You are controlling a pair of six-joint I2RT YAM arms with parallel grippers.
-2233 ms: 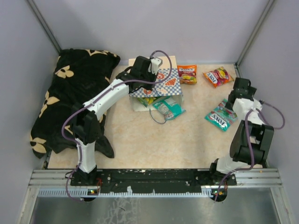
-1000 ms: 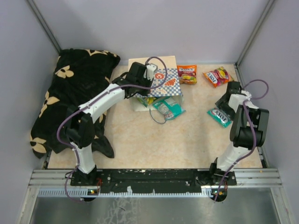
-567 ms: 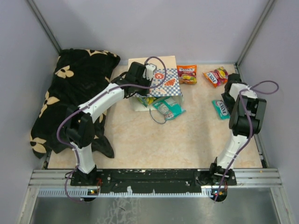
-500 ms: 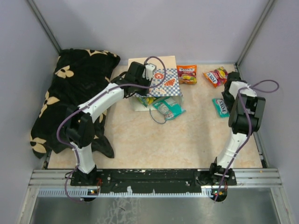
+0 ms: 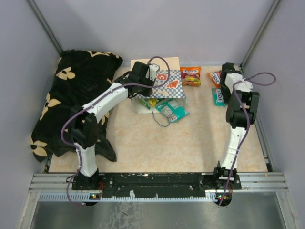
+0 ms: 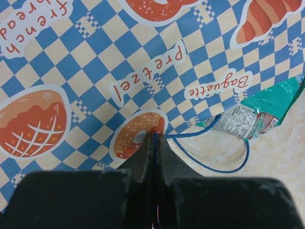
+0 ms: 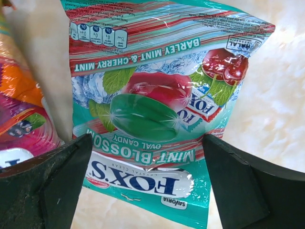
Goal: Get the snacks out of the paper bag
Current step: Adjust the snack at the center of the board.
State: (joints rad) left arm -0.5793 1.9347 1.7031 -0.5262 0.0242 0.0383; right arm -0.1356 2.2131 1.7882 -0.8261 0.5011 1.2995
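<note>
The paper bag lies flat near the middle of the table's far edge. The left gripper sits over its checkered face with both fingers pressed together on a thin blue line, apparently the bag's cord handle, while a teal packet protrudes from the bag's mouth. Toward the far right corner, the right gripper hangs with fingers spread wide apart, gripping nothing, above a teal Fox's Mint Blossom packet. A pink-orange packet lies just beside it, and an orange packet lies between bag and corner.
</note>
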